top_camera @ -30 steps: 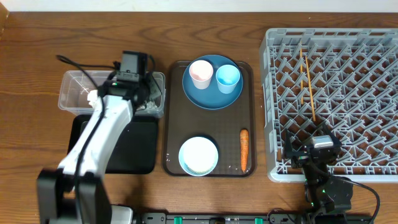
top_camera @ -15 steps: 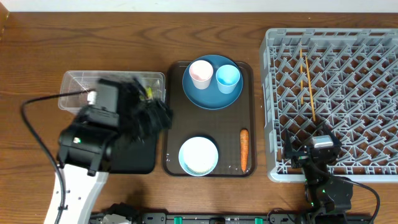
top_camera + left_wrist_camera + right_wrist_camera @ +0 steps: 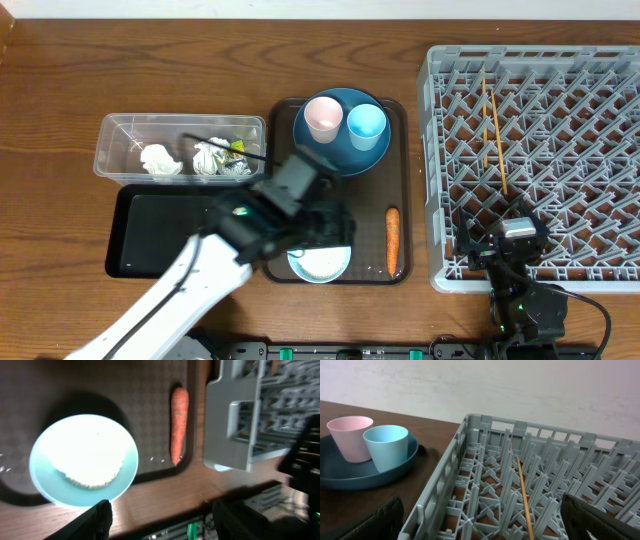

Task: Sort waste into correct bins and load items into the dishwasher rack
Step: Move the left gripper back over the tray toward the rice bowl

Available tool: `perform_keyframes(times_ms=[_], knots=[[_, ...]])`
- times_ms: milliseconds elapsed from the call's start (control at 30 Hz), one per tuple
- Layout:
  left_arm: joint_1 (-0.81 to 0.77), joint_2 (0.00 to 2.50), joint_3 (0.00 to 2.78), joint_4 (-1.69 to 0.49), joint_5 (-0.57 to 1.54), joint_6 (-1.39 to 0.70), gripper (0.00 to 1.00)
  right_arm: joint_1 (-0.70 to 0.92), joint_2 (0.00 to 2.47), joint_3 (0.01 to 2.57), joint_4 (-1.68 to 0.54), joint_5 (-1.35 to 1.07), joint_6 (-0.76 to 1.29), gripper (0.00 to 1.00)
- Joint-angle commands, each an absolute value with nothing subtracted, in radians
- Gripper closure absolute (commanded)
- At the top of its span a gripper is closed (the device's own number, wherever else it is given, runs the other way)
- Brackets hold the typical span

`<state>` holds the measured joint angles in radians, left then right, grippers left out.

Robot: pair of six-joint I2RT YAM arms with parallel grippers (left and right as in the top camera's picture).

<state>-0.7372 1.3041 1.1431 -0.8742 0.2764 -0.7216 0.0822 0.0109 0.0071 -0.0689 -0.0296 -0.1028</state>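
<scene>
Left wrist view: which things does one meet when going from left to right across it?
In order: round white bowl with pale blue rim → small orange carrot → grey plastic lattice rack.

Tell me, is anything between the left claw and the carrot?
Nothing visible is. The part-open left gripper hangs over the bowl, and the carrot lies bare on the tray, apart from the bowl.

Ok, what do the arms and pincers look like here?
The left arm has a smooth white shell, black joints and a small green light; the left pincer is blunt-tipped and black. The right arm is black with a grey top block, green lights and a looping black cable; the right pincer is black too.
</scene>
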Motion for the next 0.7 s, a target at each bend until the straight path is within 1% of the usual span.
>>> perform_keyframes(times_ms=[0,133,200,467,567,633,667], knots=[[-0.81,1.387,1.135,-0.843,0.185,-0.762,0.34,0.067,0.006,0.006,-0.072,-0.034,-0.106,0.01],[-0.861,1.488,1.135,-0.817,0.133,-0.785,0.36,0.067,0.006,0.006,-0.072,-0.034,-0.106,0.01],[-0.874,1.53,1.135,-0.817,0.106,-0.788,0.39,0.067,0.006,0.006,-0.072,-0.034,-0.106,0.01],[-0.883,1.594,1.135,-0.817,0.055,-0.791,0.4,0.067,0.006,0.006,-0.072,-0.034,-0.106,0.01],[-0.896,1.594,1.133,-0.817,0.054,-0.808,0.45,0.067,0.006,0.006,-0.072,-0.034,-0.106,0.01],[-0.915,1.594,1.133,-0.816,0.034,-0.817,0.52,0.067,0.006,0.006,-0.072,-0.034,-0.106,0.01],[-0.928,1.594,1.133,-0.816,0.017,-0.818,0.58,0.067,0.006,0.006,-0.072,-0.034,-0.106,0.01]])
